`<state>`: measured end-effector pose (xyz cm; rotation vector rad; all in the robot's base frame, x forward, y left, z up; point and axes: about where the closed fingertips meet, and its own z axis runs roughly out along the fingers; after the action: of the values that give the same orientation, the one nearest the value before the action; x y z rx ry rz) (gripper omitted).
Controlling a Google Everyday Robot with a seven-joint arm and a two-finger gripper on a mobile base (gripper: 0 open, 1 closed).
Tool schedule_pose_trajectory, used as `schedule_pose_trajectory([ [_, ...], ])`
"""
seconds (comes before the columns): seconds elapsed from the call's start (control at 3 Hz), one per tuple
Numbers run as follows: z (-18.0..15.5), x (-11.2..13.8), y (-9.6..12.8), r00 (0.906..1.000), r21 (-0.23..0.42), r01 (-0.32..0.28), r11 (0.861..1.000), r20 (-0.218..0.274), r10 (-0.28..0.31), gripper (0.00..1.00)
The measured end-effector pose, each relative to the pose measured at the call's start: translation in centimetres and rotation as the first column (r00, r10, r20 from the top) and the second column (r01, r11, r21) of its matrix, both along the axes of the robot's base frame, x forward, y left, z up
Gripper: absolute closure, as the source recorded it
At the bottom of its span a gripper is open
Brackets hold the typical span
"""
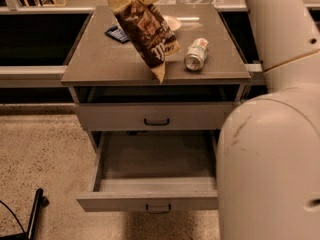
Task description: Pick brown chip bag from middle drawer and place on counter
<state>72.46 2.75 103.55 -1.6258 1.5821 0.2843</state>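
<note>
The brown chip bag (147, 31) hangs tilted in the air over the counter (100, 66), its tan top end at the picture's top edge and its lower tip just above the counter's front. The gripper is out of view above the top edge, where the bag's upper end reaches. My white arm (272, 149) fills the right foreground. The middle drawer (155, 159) is pulled open below, and its floor shows nothing in it. Its front (115, 202) has a small dark handle.
A silver can (196, 54) lies on its side on the counter, right of the bag. A small dark blue packet (117, 33) lies at the back left. The upper drawer front (120, 116) is closed. A black object (35, 211) stands on the speckled floor at lower left.
</note>
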Motion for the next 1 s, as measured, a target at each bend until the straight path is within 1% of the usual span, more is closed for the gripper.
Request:
schedule_pose_trajectory([
  [0.33,-1.43,2.35,1.34,0.9999,0.003,0.006,1.000,-0.010,-0.006,0.84],
  [0.67,-1.45,2.96,1.57,0.9999,0.010,0.009,1.000,-0.006,-0.009,0.59],
  [1.0,-1.45,2.96,1.57,0.9999,0.010,0.009,1.000,-0.006,-0.009,0.38],
])
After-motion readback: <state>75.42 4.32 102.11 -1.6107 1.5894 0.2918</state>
